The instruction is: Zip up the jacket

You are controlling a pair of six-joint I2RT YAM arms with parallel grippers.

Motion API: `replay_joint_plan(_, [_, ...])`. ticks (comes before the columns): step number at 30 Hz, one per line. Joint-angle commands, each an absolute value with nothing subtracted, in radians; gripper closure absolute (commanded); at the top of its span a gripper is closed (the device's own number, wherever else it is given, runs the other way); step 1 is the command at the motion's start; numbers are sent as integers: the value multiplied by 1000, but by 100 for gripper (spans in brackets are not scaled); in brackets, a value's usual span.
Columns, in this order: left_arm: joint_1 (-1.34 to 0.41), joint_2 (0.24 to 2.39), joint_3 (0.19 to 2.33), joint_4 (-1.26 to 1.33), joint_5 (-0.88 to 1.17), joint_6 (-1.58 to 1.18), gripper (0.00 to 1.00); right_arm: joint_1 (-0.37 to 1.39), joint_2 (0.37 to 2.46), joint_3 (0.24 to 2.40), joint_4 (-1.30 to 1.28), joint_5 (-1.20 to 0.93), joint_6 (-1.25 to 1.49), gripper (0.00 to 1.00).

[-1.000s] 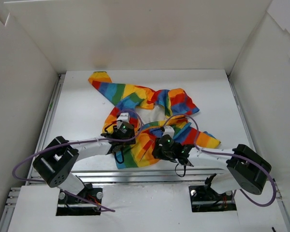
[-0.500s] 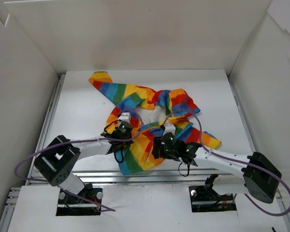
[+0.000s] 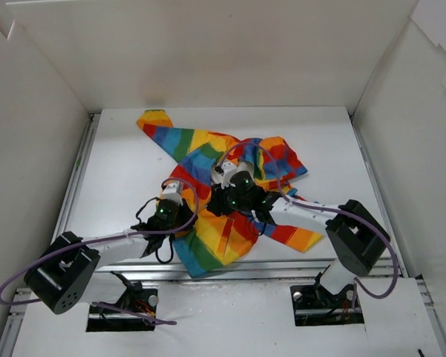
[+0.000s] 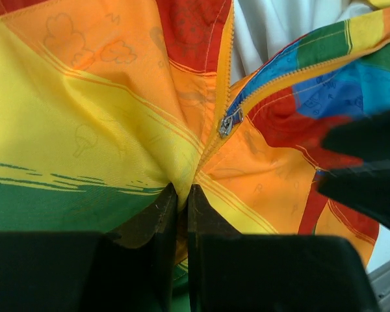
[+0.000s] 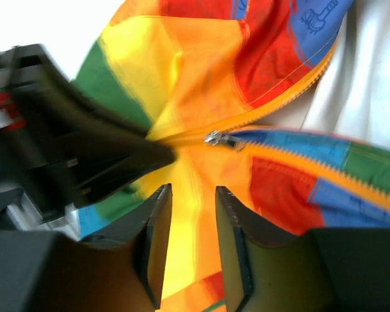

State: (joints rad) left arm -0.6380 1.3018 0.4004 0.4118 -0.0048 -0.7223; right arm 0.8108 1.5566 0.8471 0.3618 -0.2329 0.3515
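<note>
The rainbow-striped jacket [image 3: 208, 149] lies spread on the white table [image 3: 119, 163], with its white lining [image 4: 279, 23] showing at the open front. My left gripper [image 3: 177, 219] is shut on a bunched yellow-orange fold of the jacket [image 4: 104, 110] just below the zipper. The silver zipper pull [image 4: 226, 125] sits low on the yellow teeth, where the two front edges meet. My right gripper [image 5: 192, 192] hovers over the orange fabric just below that zipper pull [image 5: 216, 138]. Its fingers [image 5: 159, 201] stand apart, with cloth showing between them. In the top view my right gripper [image 3: 219, 202] is close beside the left one.
White walls [image 3: 30, 149] enclose the table on the left, back and right. A metal rail [image 3: 282, 269] runs along the near edge, by the jacket's hem. One sleeve [image 3: 160, 126] reaches toward the back left corner.
My left gripper has closed on the jacket, hardly moving from its place. My right arm has swung left and farther in, over the jacket's middle.
</note>
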Motion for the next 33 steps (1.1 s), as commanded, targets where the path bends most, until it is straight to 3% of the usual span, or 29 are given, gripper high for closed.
replay_joint_plan(1, [-611, 1270, 381, 595, 81, -756, 100, 764, 1632, 893, 561, -414, 351, 67])
replay_joint_plan(4, [-611, 1250, 367, 617, 103, -756, 100, 703, 1683, 879, 652, -489, 403, 57])
replay_joint_plan(23, [-592, 1177, 345, 626, 166, -770, 100, 637, 1816, 873, 822, -679, 485, 52])
replay_joint_plan(33, [-592, 1178, 341, 618, 158, -770, 100, 632, 1801, 836, 896, -710, 532, 65])
